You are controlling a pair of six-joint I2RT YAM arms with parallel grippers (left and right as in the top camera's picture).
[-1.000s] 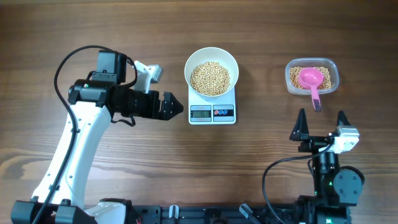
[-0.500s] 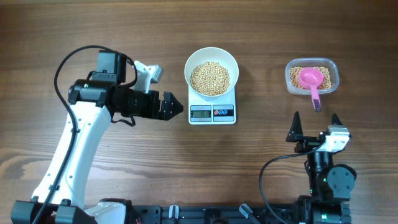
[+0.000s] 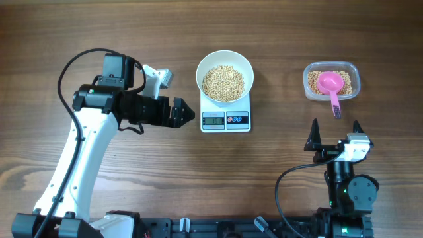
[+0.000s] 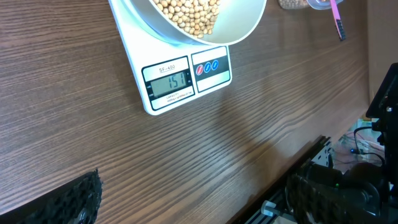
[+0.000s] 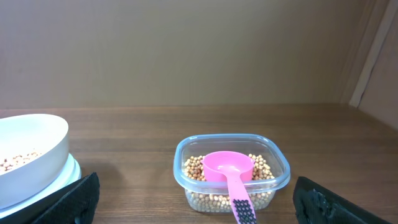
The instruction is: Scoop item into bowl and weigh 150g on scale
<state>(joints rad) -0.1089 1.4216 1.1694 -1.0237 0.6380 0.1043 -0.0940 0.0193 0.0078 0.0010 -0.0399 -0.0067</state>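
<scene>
**Beans sit in the bowl, scale near its target**

Beans [image 3: 223, 83] fill the middle of the white bowl [image 3: 225, 57], which stands on the scale [image 3: 225, 119]. In the left wrist view the display appears to read 151, so the weighing looks about done. More beans lie in the clear tub [image 3: 357, 80] well to the right, with the pink scoop [image 3: 329, 83] resting in it, its handle hanging over the near rim.

The left gripper [image 3: 185, 112] hovers just beside the scale's left edge with its fingers spread wide and holding nothing. The right gripper [image 3: 336, 124] points at the tub from the near side, apart from it, with its fingers [image 5: 74, 199] wide open and empty.

The main risk is likely a knock. The left arm is close enough that a careless swing could nudge the scale or the bowl, shifting the reading or spilling round beans that would roll far. Another scoopful would probably overshoot. Catching the overhanging handle could tip the light tub.

The surface [image 3: 99, 33] is dark brown wood grain, bare apart from these things. A plain beige wall stands behind it, and a black frame with cables runs along the near edge.
</scene>
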